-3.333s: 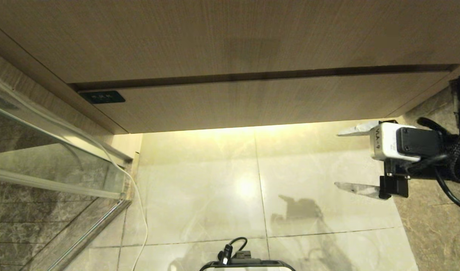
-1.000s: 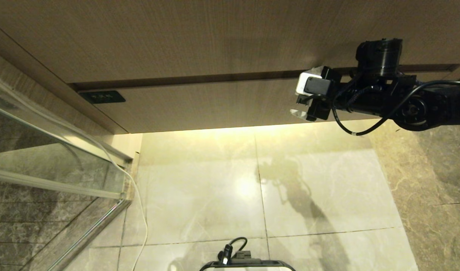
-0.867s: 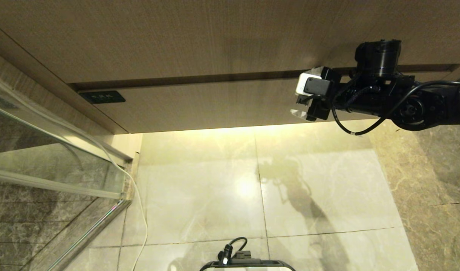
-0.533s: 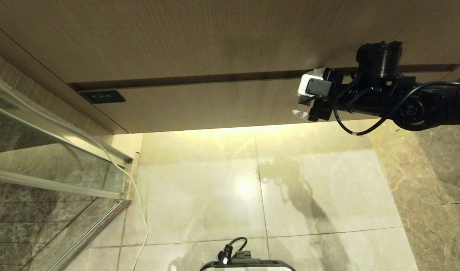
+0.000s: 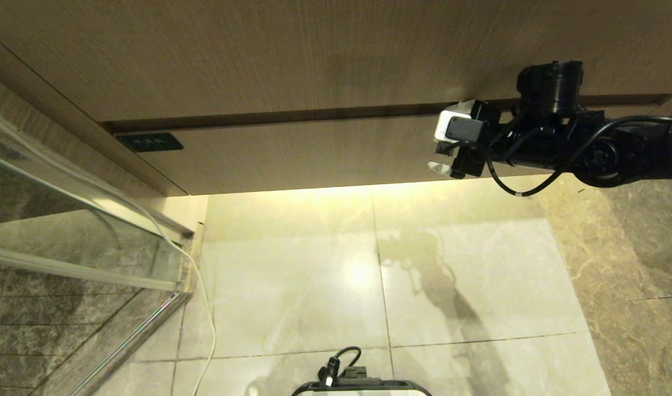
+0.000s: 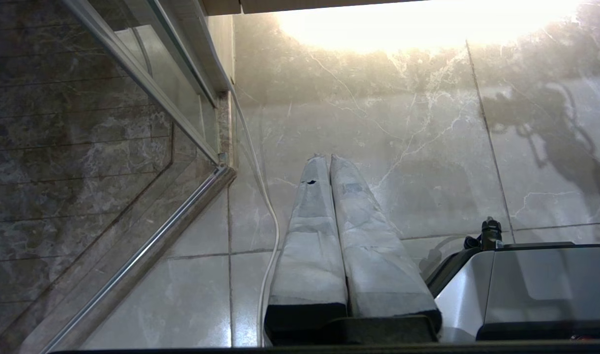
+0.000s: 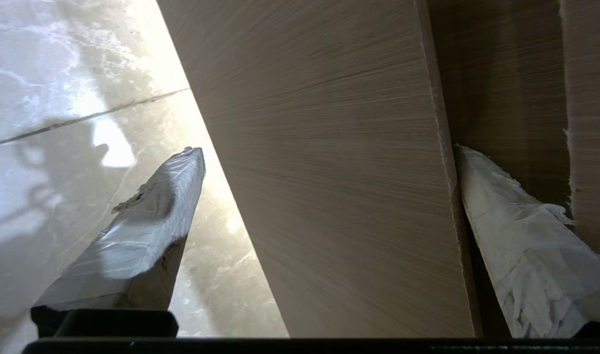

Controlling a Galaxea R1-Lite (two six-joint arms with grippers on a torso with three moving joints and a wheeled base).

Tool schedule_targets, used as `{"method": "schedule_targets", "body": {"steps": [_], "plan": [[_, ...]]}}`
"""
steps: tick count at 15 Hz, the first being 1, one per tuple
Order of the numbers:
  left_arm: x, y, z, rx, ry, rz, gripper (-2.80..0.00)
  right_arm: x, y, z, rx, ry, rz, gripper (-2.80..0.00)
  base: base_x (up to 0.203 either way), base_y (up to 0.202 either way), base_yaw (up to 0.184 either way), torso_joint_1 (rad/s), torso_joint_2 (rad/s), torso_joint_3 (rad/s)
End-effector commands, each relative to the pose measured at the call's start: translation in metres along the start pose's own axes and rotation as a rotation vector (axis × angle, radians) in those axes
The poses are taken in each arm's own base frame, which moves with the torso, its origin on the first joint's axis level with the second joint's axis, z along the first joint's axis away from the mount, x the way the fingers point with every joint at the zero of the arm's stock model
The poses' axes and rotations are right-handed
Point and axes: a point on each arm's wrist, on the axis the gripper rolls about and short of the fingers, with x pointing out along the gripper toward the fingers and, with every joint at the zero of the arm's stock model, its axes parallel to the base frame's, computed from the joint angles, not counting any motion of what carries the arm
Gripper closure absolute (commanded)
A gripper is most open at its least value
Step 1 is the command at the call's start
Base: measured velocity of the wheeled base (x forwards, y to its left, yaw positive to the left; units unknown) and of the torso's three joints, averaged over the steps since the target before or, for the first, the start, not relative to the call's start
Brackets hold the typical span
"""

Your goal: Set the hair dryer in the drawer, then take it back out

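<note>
Drawer (image 5: 324, 157) front, in light wood grain with a small dark label (image 5: 149, 142) at its left end, is closed under the taller wood panel (image 5: 291, 55), with only a dark gap between them. The hair dryer is not visible in any view. The right gripper (image 5: 444, 144) is at the right part of the drawer front with its fingers spread wide: in the right wrist view one finger (image 7: 521, 236) reaches into the gap above the front and the other finger (image 7: 142, 236) hangs under the lower edge, over the lit marble floor (image 5: 369, 275), so the front panel stands between them. Nothing is held. The left gripper (image 6: 329, 160) is closed and empty, pointing down at the floor beside a white cable (image 6: 268, 231). A glass partition (image 5: 66, 220) with a metal frame stands to the left of the cabinet. The robot base (image 5: 360, 385) shows at the lower edge.
</note>
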Motion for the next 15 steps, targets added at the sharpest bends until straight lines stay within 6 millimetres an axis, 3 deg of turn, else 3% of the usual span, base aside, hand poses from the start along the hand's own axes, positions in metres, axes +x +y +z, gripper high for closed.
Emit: {"method": "schedule_targets", "body": {"steps": [1,15], "plan": [[0.0,0.0,0.0,0.0,0.001,0.0,0.0,-0.002,0.003,-0.003,0.003,0.022,0.038,-2.8,0.0,0.0,0.0,0.0,0.0,0.0],[0.0,0.0,0.0,0.0,0.0,0.001,0.0,-0.03,0.015,-0.006,0.034,0.092,0.181,-2.8,0.0,0.0,0.0,0.0,0.0,0.0]]}}
